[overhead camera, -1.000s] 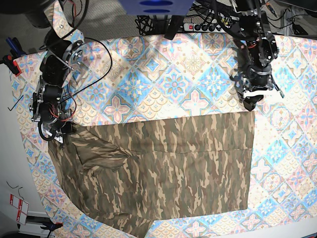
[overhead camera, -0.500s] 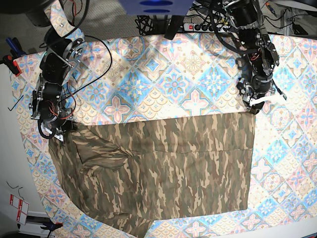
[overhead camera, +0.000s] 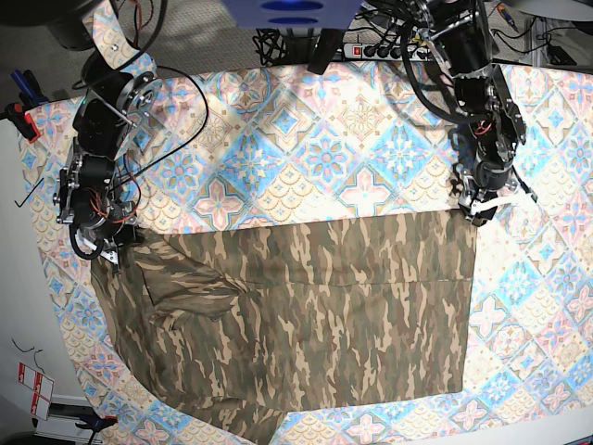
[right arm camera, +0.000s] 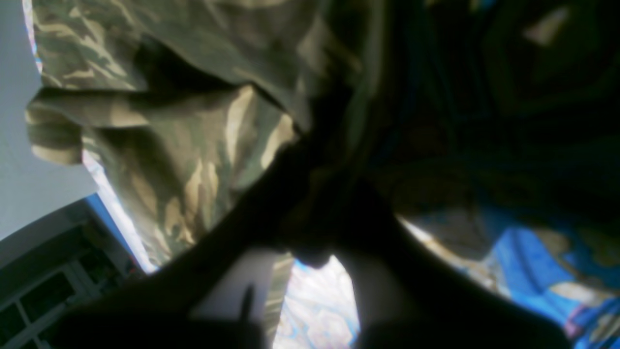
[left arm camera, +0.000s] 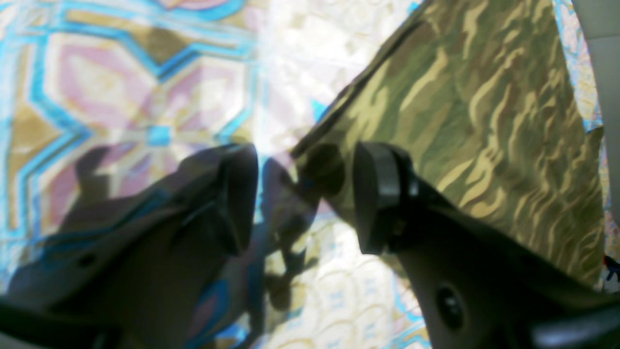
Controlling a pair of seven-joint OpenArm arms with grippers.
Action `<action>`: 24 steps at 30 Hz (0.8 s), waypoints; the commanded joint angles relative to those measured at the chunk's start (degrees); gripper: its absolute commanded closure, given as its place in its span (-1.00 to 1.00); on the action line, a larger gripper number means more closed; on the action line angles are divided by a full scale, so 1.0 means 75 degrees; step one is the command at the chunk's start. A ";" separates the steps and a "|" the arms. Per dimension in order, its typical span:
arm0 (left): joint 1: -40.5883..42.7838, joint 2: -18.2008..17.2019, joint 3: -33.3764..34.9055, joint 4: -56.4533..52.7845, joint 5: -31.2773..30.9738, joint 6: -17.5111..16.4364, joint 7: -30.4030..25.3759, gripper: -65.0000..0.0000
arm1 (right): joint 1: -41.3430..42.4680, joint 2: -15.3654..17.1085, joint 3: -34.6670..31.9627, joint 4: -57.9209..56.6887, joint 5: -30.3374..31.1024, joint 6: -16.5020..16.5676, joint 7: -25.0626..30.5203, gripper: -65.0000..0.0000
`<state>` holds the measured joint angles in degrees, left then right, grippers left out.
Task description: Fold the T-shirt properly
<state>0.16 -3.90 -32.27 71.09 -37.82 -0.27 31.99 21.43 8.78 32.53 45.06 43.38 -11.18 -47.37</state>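
The camouflage T-shirt (overhead camera: 306,315) lies spread flat on the tile-patterned tablecloth (overhead camera: 324,148), with a rumpled sleeve at its left. In the base view my left gripper (overhead camera: 478,215) is at the shirt's top right corner. The left wrist view shows this gripper (left arm camera: 302,194) open, its fingers (left arm camera: 378,194) on either side of the T-shirt's (left arm camera: 484,97) corner tip. My right gripper (overhead camera: 105,250) sits at the shirt's top left corner. In the right wrist view the gripper (right arm camera: 315,232) is a dark shape shut on bunched T-shirt (right arm camera: 193,160) fabric.
Red-handled clamps (overhead camera: 23,116) hold the cloth at the far left. White table edge (overhead camera: 18,278) shows past the cloth on the left.
My left arm has come down and toward the shirt, reaching its top right corner. My right gripper has closed a little at the top left corner; the shirt has not shifted.
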 commanded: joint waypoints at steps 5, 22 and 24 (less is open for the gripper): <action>-0.0614 -0.0189 0.0558 -0.0728 -0.0062 -0.0098 -0.0121 0.03 | 0.0149 0.0137 -0.0007 0.0105 0.0001 -0.0016 -0.0019 1.00; 0.0218 0.0022 -0.0145 0.0045 -0.0097 -0.0040 -0.0121 0.04 | 0.0149 0.0184 -0.0007 0.0105 0.0001 -0.0027 -0.0019 1.00; 0.0347 0.0022 -0.0321 0.0127 -0.0085 -0.0040 -0.0110 0.04 | 0.0149 0.0184 -0.0007 0.0105 0.0001 -0.0027 -0.0019 1.00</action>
<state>3.68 -3.51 -34.83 71.37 -38.68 -1.08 30.72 21.37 9.26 32.53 45.06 43.53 -11.38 -47.79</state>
